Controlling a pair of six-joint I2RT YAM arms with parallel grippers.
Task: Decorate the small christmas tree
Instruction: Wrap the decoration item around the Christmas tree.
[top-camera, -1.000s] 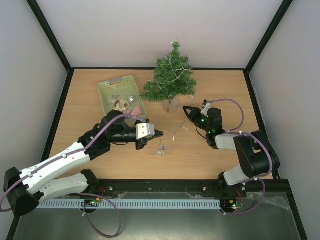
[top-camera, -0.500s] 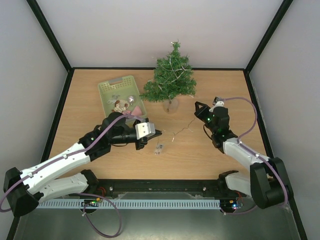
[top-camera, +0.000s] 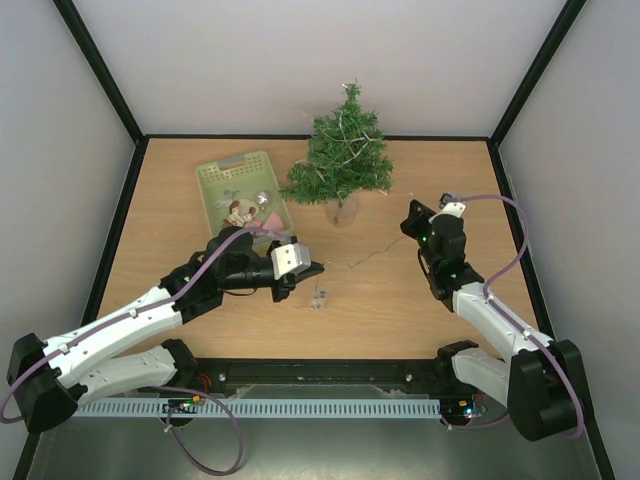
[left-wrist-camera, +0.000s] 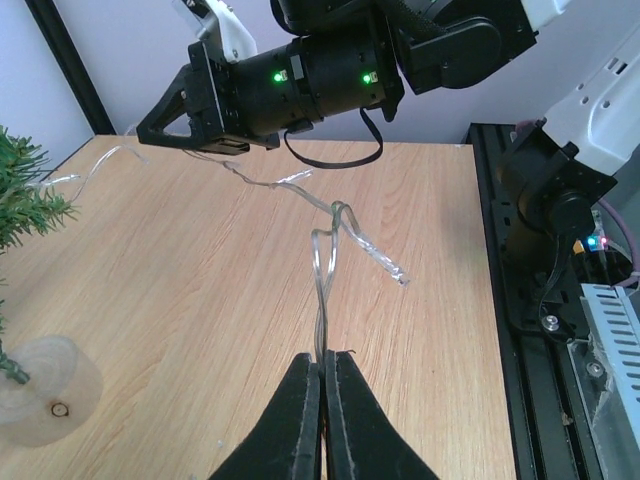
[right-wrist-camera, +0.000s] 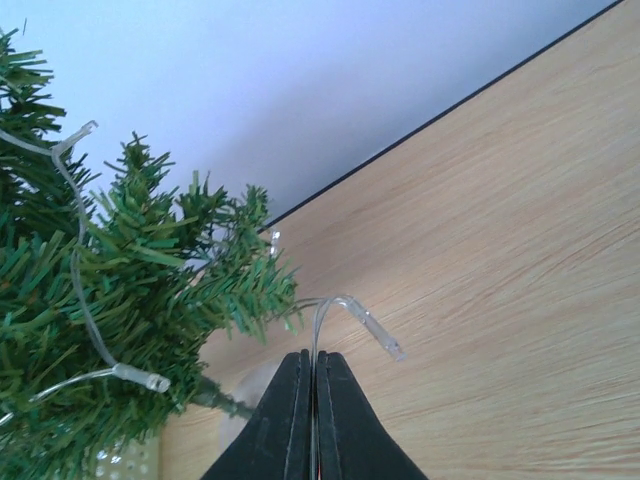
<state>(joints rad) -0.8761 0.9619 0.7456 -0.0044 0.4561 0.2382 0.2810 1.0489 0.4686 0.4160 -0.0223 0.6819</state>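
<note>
**Both arms pinch the light string in front of the tree**

The wooden counter (top-camera: 400, 320) carries everything. The small christmas tree (top-camera: 343, 160) stands upright at its far edge, near the middle, in a clear round base (top-camera: 341, 211).

The left arm (top-camera: 130, 320) reaches in from the near left and ends in front of the tree, a little to its left. The left jaws are pressed together on a clear light string (left-wrist-camera: 322, 270), which rises from their tips in the left wrist view.

The right arm (top-camera: 490, 310) comes up from the near right and ends just right of the tree's base. The right jaws are also fully closed, with the same string (right-wrist-camera: 365, 322) pinched between their tips. In the right wrist view the tree's branches (right-wrist-camera: 120, 300) fill the left side, with more of the string threaded through them.

A pale green basket (top-camera: 215, 175) sits just left of the tree and holds small ornaments.

The string (top-camera: 370, 260) hangs between the two arms in front of the tree. A small clear piece (top-camera: 320, 298) lies on the counter nearer still; what it is cannot be told.
</note>
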